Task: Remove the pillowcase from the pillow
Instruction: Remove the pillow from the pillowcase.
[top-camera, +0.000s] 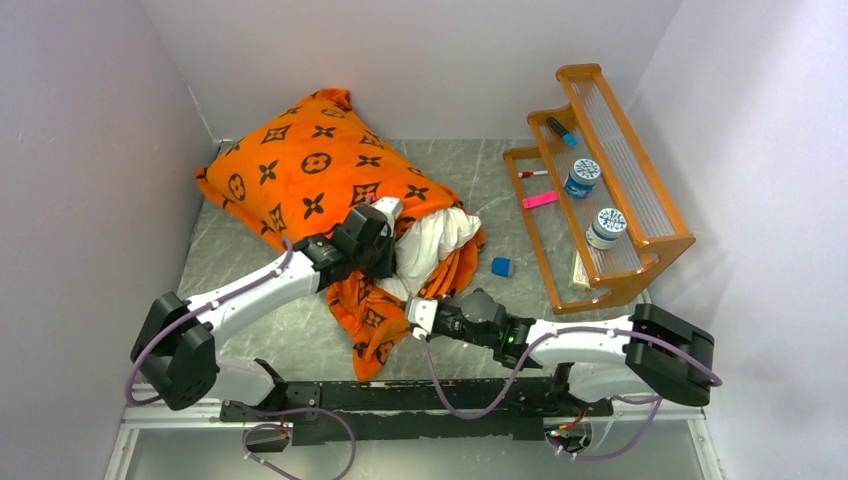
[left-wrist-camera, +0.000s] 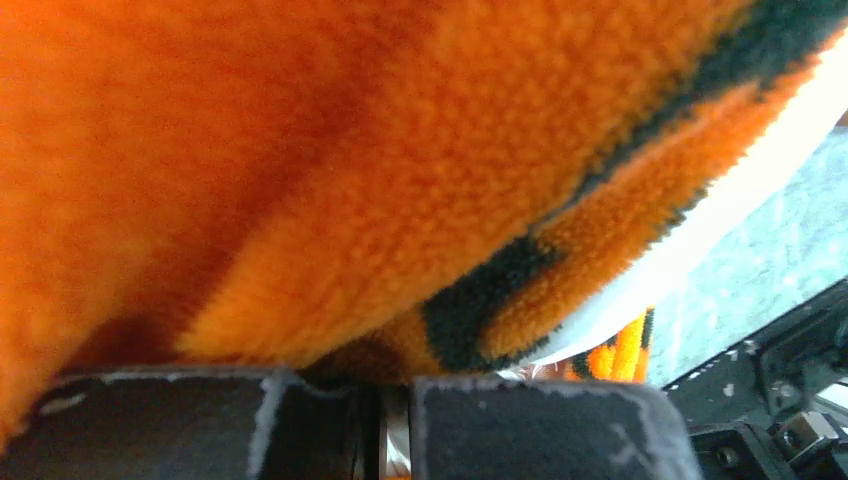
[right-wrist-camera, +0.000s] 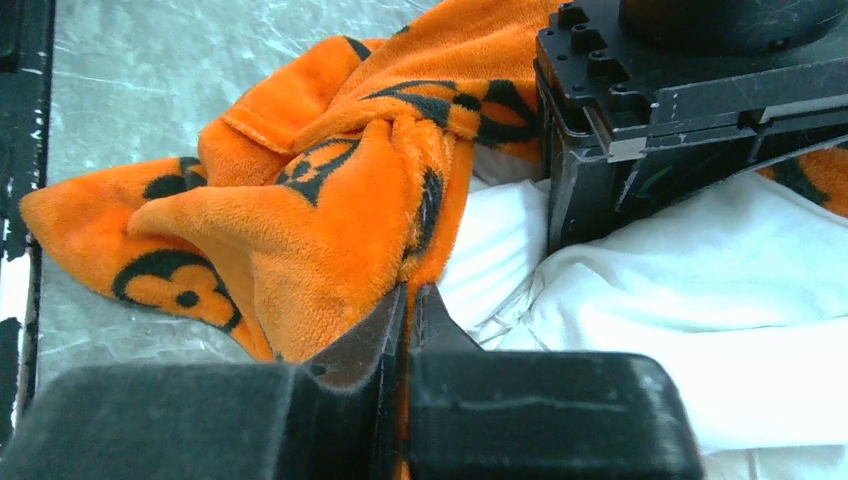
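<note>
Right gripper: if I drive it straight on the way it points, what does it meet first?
The pillowcase: the right gripper looks shut on its bunched orange edge, so going on would likely just push into that fold at once. The pillow sits just beside that line.

Orange patterned pillowcase (top-camera: 310, 165) sheathes white pillow (top-camera: 440, 240), one end bared.

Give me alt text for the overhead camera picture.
The left gripper and right gripper pinch the open end of an orange patterned pillowcase, where a white pillow pokes out. A wooden rack holding jars stands at right.
</note>
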